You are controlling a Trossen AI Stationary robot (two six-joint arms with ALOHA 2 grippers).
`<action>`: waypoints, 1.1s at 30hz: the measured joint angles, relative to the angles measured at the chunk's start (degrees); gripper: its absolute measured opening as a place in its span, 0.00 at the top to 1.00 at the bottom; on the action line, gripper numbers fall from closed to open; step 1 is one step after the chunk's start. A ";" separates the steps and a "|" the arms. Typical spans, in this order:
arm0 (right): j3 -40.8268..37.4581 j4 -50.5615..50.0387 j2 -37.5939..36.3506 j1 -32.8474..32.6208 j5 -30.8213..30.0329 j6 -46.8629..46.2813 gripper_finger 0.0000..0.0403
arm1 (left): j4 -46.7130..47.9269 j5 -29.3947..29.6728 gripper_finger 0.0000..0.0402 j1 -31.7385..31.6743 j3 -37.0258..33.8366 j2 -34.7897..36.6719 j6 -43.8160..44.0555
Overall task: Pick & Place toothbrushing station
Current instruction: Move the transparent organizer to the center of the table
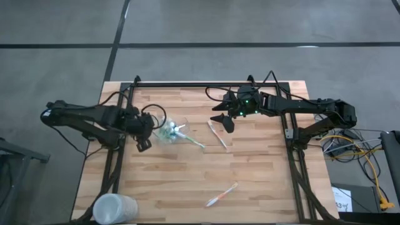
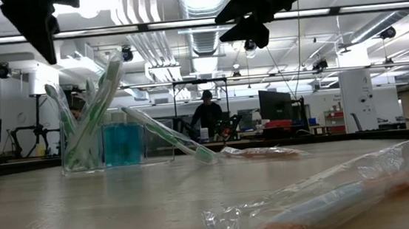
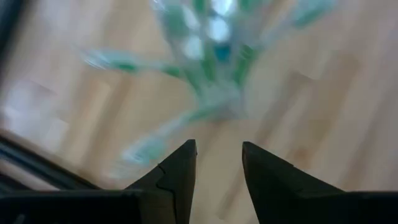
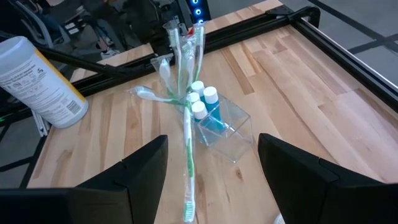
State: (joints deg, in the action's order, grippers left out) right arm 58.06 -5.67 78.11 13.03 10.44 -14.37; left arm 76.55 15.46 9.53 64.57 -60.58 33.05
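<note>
Both hands, left (image 1: pixel 144 144) and right (image 1: pixel 225 119), open and empty, flank the toothbrushing station (image 1: pixel 167 132) mid-table.

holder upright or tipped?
Upright. The clear holder stands flat on the table, toothbrushes and blue tubes sticking up out of it.

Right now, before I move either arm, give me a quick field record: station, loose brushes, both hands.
station: clear holder upright on the table, green toothbrushes and blue tubes in it
leaning brush: green toothbrush lies from holder to table
loose brushes: wrapped white one mid-table; wrapped orange one nearer the front edge
canister: labelled white canister, front left corner
left hand: open, empty, beside holder
right hand: open, empty, above table
</note>
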 joint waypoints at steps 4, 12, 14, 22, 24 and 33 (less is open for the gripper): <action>0.00 0.04 0.00 0.01 -0.01 0.02 0.39 | -0.03 -5.34 0.66 0.65 -1.29 -0.62 5.35; 0.00 0.15 0.00 0.01 -0.01 0.02 0.39 | -3.89 -7.31 0.66 3.55 -9.18 -3.23 14.65; 0.00 0.13 0.00 0.01 -0.01 0.00 0.39 | -6.66 -8.18 0.66 4.04 -11.23 -4.11 15.26; -0.09 0.17 0.00 0.00 -0.01 -0.20 0.39 | -9.72 -5.36 0.66 4.31 -15.64 -8.72 17.10; -0.15 0.13 0.00 -0.02 -0.02 -0.37 0.39 | -10.08 -3.56 0.66 4.29 -16.41 -9.80 17.12; -0.50 0.07 0.00 -0.02 -0.01 -0.62 0.39 | -14.51 8.22 0.66 4.27 -17.18 -13.68 14.44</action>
State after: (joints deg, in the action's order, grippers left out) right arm 57.56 -5.61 78.11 13.02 10.44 -14.99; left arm 62.04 23.68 13.80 47.40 -74.26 47.49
